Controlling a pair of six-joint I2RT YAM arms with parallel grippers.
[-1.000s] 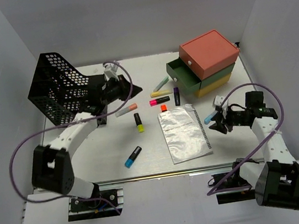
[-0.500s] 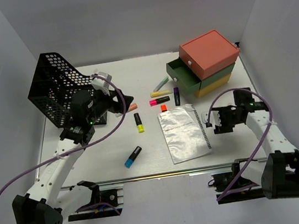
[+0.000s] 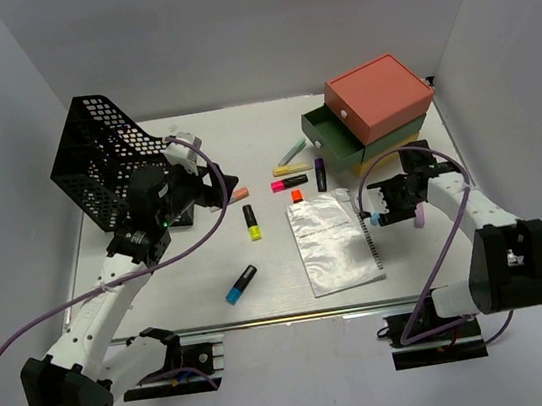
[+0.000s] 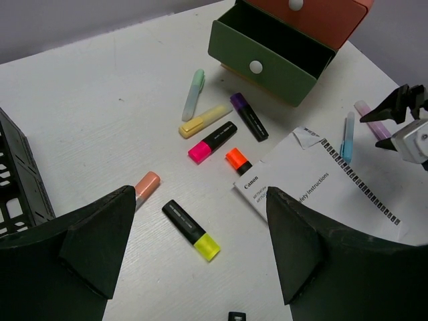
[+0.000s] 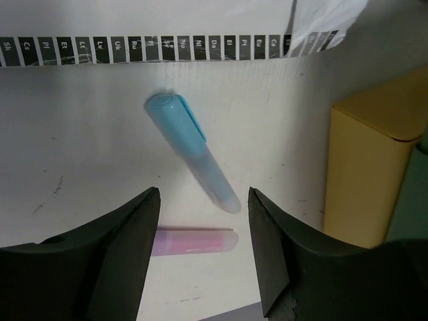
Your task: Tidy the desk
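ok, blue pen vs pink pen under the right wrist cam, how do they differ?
The blue pen lies diagonally and shows whole; the pink pen lies crosswise, partly hidden. The blue pen sits nearer the booklet than the pink pen. Both lie loose on the desk.

Left arm [image 3: 95,317]: I see it rise from its base at the lower left and reach up and to the right, its white links ending in a black wrist. Left gripper [image 3: 214,184]: it points to the right. In my wrist view the left gripper [image 4: 200,192] has both dark fingers [image 4: 93,247] spread wide, with nothing between them.

Right arm [image 3: 478,204]: it climbs from its base at the lower right, then bends leftward at the elbow. Right gripper [image 3: 377,206]: it faces downward. In my wrist view the right gripper [image 5: 203,194] has its fingers [image 5: 120,254] parted, and they clasp nothing.
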